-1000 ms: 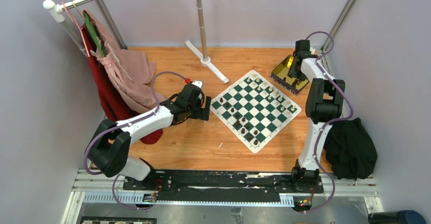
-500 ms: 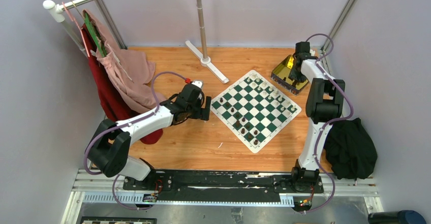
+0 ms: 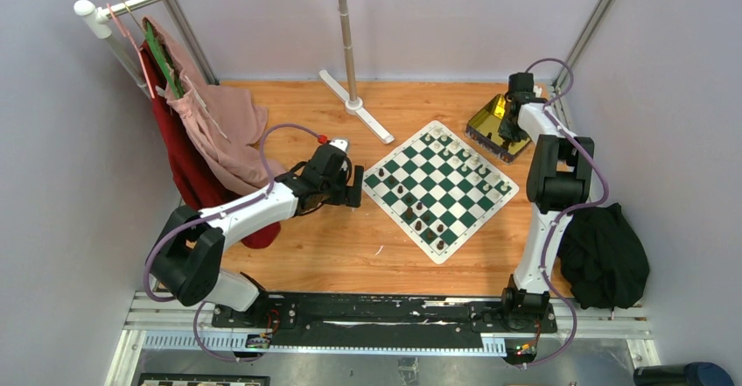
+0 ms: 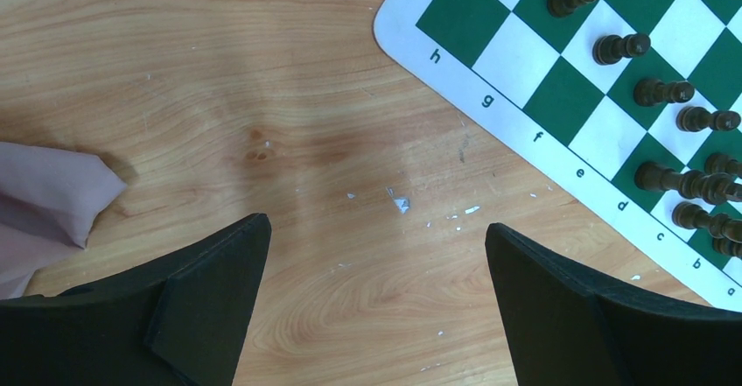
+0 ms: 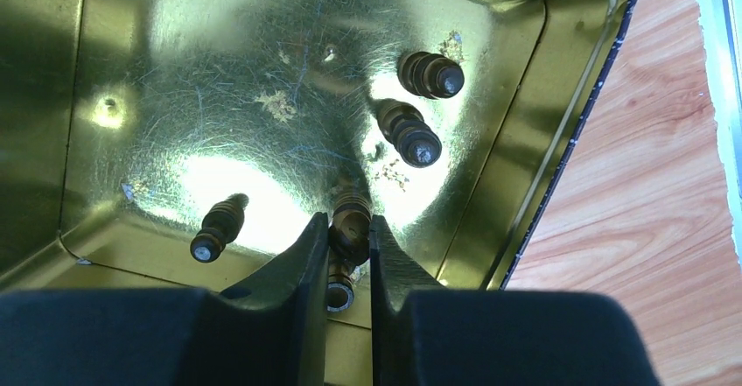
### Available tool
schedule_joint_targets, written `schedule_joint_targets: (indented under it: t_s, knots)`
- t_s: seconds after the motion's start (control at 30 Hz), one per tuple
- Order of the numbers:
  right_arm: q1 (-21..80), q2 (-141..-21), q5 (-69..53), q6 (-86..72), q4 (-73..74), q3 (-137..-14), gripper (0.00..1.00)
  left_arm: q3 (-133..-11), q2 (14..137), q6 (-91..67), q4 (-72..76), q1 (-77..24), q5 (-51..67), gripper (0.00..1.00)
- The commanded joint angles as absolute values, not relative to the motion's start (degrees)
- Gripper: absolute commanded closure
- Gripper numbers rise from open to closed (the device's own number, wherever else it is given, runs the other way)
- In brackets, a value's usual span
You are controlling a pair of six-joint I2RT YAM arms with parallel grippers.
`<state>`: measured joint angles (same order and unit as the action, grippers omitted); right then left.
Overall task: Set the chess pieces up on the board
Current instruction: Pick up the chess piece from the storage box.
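The green and white board (image 3: 440, 189) lies mid-table with dark brown chess pieces (image 3: 420, 215) along its near-left side and cream ones (image 3: 464, 163) along its far-right side. My right gripper (image 5: 349, 233) reaches down into the gold tin (image 5: 525, 141) and is shut on a dark brown chess piece (image 5: 352, 211), both fingers touching it. Three more dark pieces (image 5: 409, 132) lie loose on the tin floor, and another shows under the fingers. My left gripper (image 4: 374, 228) hovers wide open over bare wood left of the board's corner (image 4: 411, 31), holding nothing.
A rack with pink and red garments (image 3: 206, 123) stands at the left, and a pink cloth corner (image 4: 52, 198) lies by my left finger. A pole on a white foot (image 3: 354, 101) stands at the back. A black cloth (image 3: 604, 259) lies at the right.
My right gripper's jaws have drawn together onto the dark piece in the tin. The left arm has not moved.
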<state>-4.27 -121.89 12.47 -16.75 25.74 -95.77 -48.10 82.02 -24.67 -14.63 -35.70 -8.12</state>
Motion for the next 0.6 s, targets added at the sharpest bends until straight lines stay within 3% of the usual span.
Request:
schedule_joint_targets:
  t_s: [0.0,0.57]
  knots:
    - [-5.1,-119.01,13.58,-15.67,26.33,-95.35,0.96,-47.28,79.39,-25.37,-13.62,-35.29,-8.29,0.0]
    - [-5.07,-114.35,14.49,-14.91,25.97,-92.8,0.97,-44.35,73.08,-26.01,-14.76,-35.29,-8.44,0.0]
